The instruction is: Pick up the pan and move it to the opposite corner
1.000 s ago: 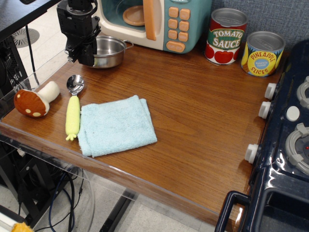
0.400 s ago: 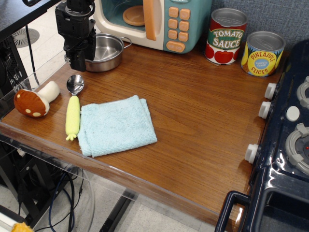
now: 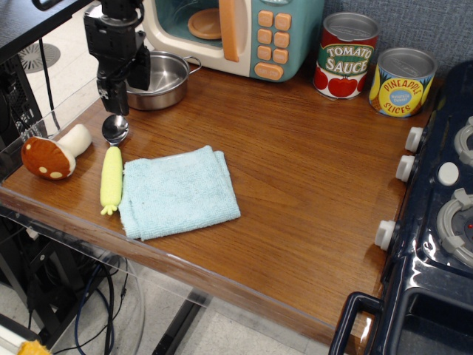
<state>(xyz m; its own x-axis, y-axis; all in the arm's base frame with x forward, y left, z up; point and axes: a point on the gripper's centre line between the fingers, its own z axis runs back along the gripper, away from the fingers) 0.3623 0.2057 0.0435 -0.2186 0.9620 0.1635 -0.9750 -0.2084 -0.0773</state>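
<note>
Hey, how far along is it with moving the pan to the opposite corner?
Nothing looks done: the pan sits in the back left corner by the toy microwave. In hand: nothing; the claw hangs open at its left rim. Left: the lift and carry across.

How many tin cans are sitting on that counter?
2, both at the back right: the tomato sauce can beside the toy microwave, and the pineapple slices can just right of it.

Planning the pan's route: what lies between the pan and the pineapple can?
Between pan and pineapple can stand the toy microwave and tomato sauce can.
</note>
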